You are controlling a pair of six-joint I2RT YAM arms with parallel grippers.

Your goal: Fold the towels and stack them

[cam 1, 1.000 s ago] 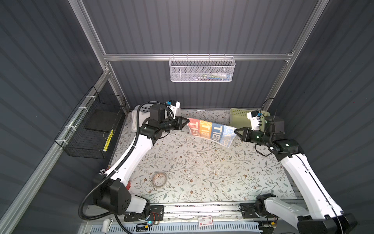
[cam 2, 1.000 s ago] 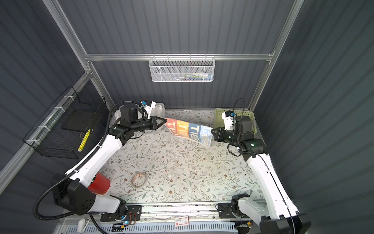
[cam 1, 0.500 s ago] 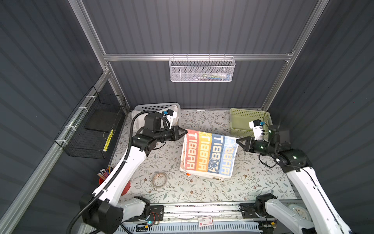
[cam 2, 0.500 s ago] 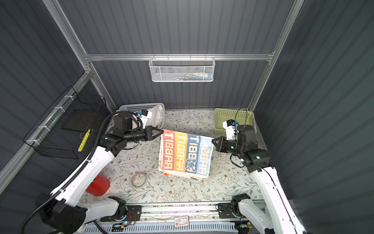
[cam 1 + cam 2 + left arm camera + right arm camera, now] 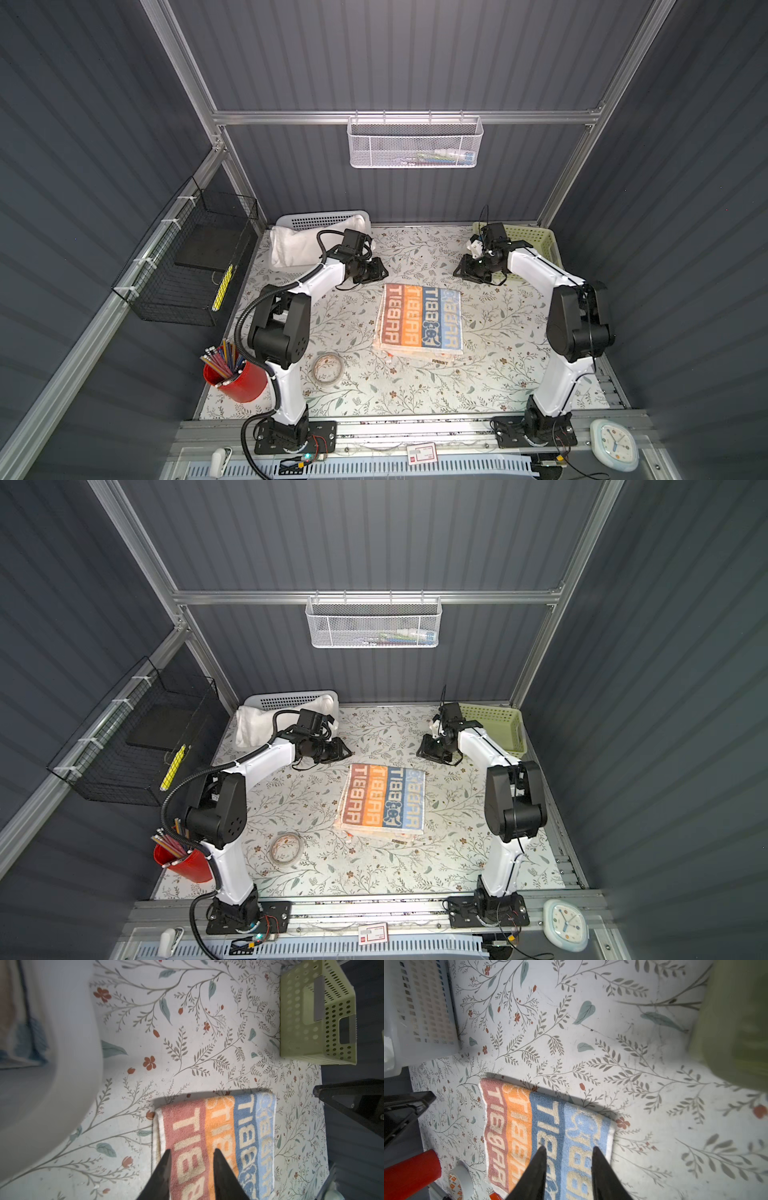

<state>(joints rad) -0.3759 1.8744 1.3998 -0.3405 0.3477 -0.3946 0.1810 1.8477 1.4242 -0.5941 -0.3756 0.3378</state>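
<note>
Folded lettered towel (image 5: 419, 324) lies mid-table; left claw (image 5: 192, 1150) and right claw (image 5: 569, 1147) hover at its far edge, both open, empty. Tape roll (image 5: 328, 368) and red pencil cup (image 5: 237, 384) front-left. Floral tabletop (image 5: 345, 316), grey walls (image 5: 415, 62).

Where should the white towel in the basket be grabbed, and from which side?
Probably the fold of the white towel spilling over the basket's near rim, from above on the table side: it's raised and exposed, nearest the left end effector.

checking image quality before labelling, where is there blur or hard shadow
Left wrist: a close white shape is out of focus; right wrist: the green basket is smeared; both show a hard shadow along the lettered towel; top views look sharp.
</note>
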